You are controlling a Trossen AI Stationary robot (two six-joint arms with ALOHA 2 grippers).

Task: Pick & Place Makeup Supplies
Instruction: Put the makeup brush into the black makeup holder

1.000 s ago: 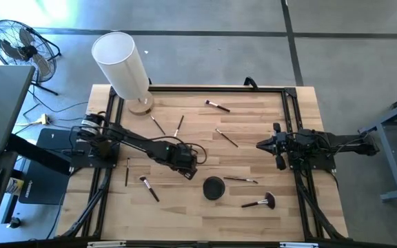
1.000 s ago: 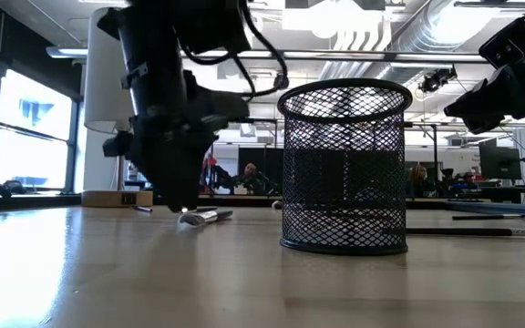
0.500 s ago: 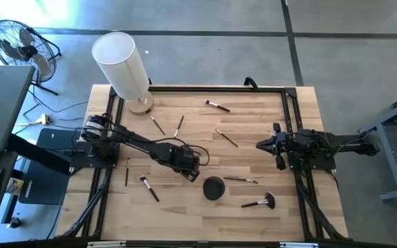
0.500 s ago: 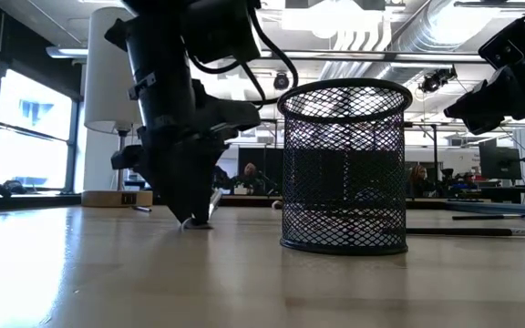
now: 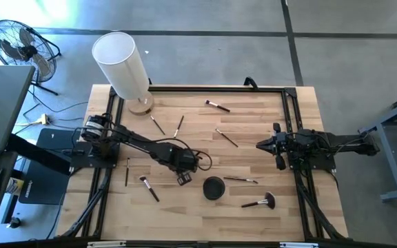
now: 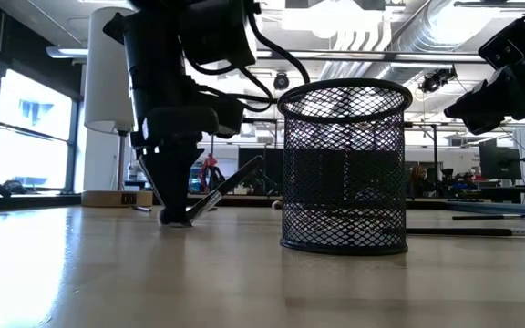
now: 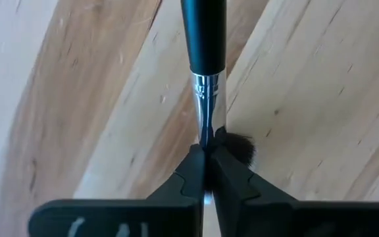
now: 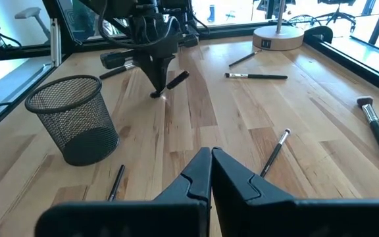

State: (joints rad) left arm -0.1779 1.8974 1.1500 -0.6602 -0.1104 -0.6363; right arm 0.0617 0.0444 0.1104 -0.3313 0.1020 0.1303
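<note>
Left end effector closed on brush.

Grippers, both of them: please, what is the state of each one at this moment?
Left gripper: closed on a makeup brush, pinched near its silver ferrule, at the table.
Right gripper: closed, holding nothing, waiting at the right side.

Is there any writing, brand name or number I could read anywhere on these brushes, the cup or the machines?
No text can be read for certain.
Pale marks on the left gripper body: partly cut off, unreadable.
Silver ferrule of the black-handled makeup brush it pinches: small marks, too blurred.
Small label on the round wooden base of the white cylinder: too small.
Black mesh cup: none visible.
</note>
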